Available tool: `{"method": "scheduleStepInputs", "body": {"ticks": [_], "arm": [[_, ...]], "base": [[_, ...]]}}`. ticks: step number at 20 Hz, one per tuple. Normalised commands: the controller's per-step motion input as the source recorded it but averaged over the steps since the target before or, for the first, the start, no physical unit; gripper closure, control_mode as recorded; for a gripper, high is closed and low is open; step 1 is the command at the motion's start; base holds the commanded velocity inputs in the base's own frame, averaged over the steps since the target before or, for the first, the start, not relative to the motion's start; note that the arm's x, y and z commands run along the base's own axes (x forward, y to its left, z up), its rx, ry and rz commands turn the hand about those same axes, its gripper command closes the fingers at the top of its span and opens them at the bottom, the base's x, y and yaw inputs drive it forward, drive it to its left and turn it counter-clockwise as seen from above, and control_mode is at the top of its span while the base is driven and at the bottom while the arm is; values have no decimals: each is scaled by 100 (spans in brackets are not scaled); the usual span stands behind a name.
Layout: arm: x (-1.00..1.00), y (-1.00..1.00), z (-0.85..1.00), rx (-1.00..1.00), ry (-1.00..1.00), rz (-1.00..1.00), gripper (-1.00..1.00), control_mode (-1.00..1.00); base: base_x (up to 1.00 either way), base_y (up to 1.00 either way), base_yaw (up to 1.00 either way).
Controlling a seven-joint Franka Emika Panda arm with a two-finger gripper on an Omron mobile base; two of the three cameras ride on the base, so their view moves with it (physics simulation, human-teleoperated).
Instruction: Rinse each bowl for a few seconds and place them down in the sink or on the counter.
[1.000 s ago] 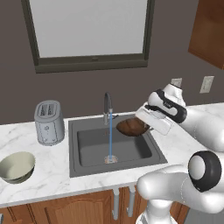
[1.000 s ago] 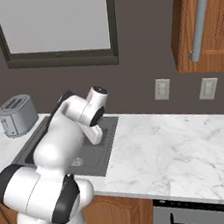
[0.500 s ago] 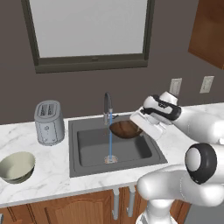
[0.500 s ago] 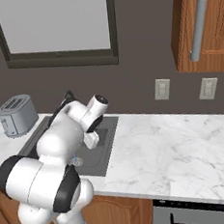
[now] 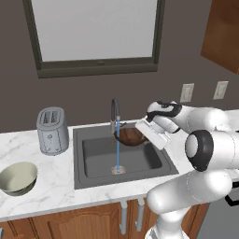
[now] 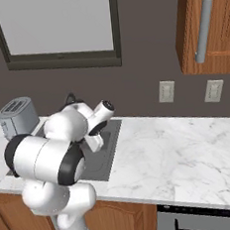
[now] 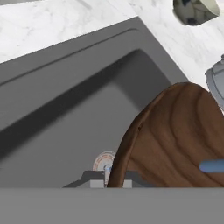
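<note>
Pale cream-green round bowl [image 5: 17, 178] with glossy inside: upright on white marble worktop [image 5: 51, 184] with grey veins, far left, well apart from the basin. Judged not yet rinsed, waiting its turn.

Silver toaster [image 5: 51, 131]: on worktop just left of the basin; no part in the task, clear of the arm's reach.

Square dark grey recessed sink [image 5: 98, 161]: round metal drain [image 5: 118, 170] at centre of its floor; basin floor otherwise bare, so free for setting a bowl down.

Slim dark arched faucet [image 5: 114, 113]: at the back rim, running; thin blue stream of water [image 5: 117, 147] falling to the drain.

Dark brown wood-like round bowl [image 5: 131, 137]: held tilted above the basin, just right of the stream, its left edge at the water. Judged held so to bring the inside under the flow for rinsing. Hand view: wood-grain inside [image 7: 175, 140] facing the camera, drain below its rim.

Tool [image 5: 151, 134]: clamped on the right rim of the dark bowl, fingers together on it.

White arm: over the right part of the sink. Faucet neck close to the bowl's left edge; the nearest obstacle to further leftward travel.
</note>
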Motion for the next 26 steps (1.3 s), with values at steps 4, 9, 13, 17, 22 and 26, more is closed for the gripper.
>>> {"method": "scheduleStepInputs", "body": {"ticks": [4,9,13,17,22,26], "arm": [[32,4,-7,0,1,0,100,-100],[-19,-27,33,-5,-2,3,100,-100],[-26,-44,39,-11,0,0,100,-100],[-15,-44,31,-12,2,-1,100,-100],[-4,-40,10,-10,6,-6,100,-100],[0,-52,0,-1,7,-20,100,-100]], "base": [[0,0,0],[0,0,0],[0,0,0],[0,0,0],[0,0,0],[0,0,0]]}}
